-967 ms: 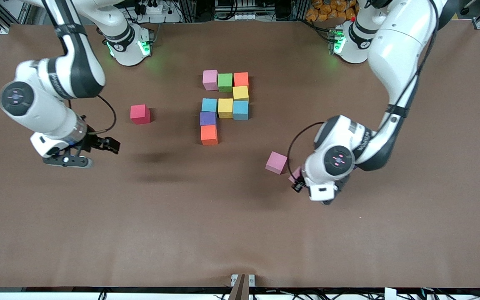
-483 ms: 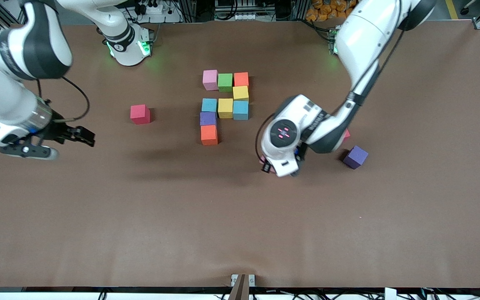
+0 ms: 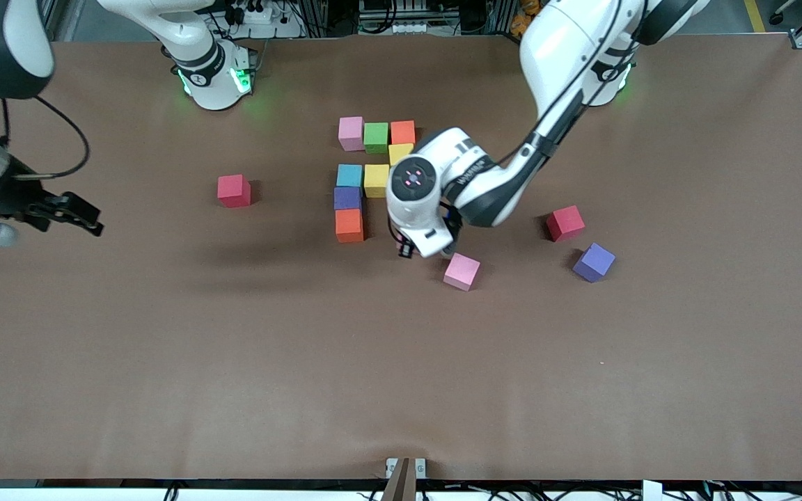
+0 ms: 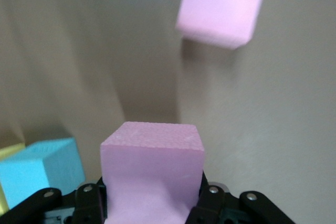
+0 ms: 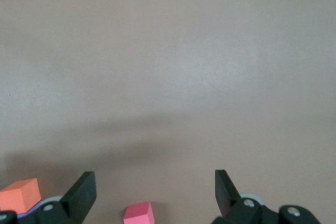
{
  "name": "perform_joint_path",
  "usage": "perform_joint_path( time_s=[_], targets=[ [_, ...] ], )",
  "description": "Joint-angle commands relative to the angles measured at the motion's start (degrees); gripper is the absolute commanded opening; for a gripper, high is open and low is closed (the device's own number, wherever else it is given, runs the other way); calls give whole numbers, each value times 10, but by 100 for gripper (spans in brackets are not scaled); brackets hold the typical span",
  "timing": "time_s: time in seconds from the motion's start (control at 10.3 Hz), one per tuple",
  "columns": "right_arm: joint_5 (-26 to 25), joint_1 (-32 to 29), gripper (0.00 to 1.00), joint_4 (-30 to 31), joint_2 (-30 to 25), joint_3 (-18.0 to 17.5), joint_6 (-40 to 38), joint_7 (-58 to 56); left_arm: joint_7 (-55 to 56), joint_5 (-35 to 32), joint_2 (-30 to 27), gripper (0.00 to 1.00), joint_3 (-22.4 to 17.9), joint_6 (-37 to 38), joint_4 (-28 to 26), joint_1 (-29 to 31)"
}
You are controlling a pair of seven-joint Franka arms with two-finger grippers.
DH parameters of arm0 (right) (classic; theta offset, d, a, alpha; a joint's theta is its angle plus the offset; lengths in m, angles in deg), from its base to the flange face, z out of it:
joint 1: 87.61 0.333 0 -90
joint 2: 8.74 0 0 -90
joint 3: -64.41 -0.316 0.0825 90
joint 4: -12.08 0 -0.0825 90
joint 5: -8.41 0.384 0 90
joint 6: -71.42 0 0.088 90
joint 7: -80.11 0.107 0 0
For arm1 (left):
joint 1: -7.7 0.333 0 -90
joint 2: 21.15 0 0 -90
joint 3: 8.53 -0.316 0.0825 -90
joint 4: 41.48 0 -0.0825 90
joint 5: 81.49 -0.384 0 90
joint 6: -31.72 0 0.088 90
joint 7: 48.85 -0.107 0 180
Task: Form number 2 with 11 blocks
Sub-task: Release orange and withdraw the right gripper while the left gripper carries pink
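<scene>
The left gripper [image 4: 152, 208] was shut tight on a pink block [image 4: 151, 174] and hung over the table [image 3: 234, 362], just beside the orange block [image 3: 349, 225] at the near end of the half-made number 2 [image 3: 375, 170]. In the front view the arm's wrist hid that gripper and the block it held. The number so far was a pink block [image 3: 351, 133], a green block [image 3: 376, 137] and an orange block [image 3: 403, 131] in the row farthest from the front camera, then a yellow block [image 3: 398, 151], then a light blue block [image 3: 349, 175] touching a yellow block [image 3: 376, 180], then a purple block [image 3: 347, 198] and the orange one nearest the camera. Another light blue block [image 4: 44, 169] showed in the left wrist view. One more pink block [image 3: 461, 271] lay loose on the table, nearer the camera than the number. A red block [image 3: 565, 223] and a purple block [image 3: 594, 262] sat toward the left arm's end. Another red block [image 3: 234, 191] sat toward the right arm's end. The right gripper [image 3: 70, 212] was still moving up and away over that end of the table, with its fingers [image 5: 79, 192] spread wide and nothing in them.
</scene>
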Motion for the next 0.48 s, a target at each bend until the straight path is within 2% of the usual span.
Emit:
perform_joint_path(
  time_s=[0.0, 0.19, 0.39],
  targets=[
    [-12, -12, 100, -55, 22, -14, -19, -3, 61, 3, 8, 0, -10, -20, 2, -19],
    [-18, -9, 100, -81, 37, -12, -31, -3, 114, 2, 18, 0, -11, -36, 2, -25],
    [-31, -6, 100, -84, 40, -13, -31, -2, 166, 2, 29, 0, -29, -51, 3, -48]
  ],
)
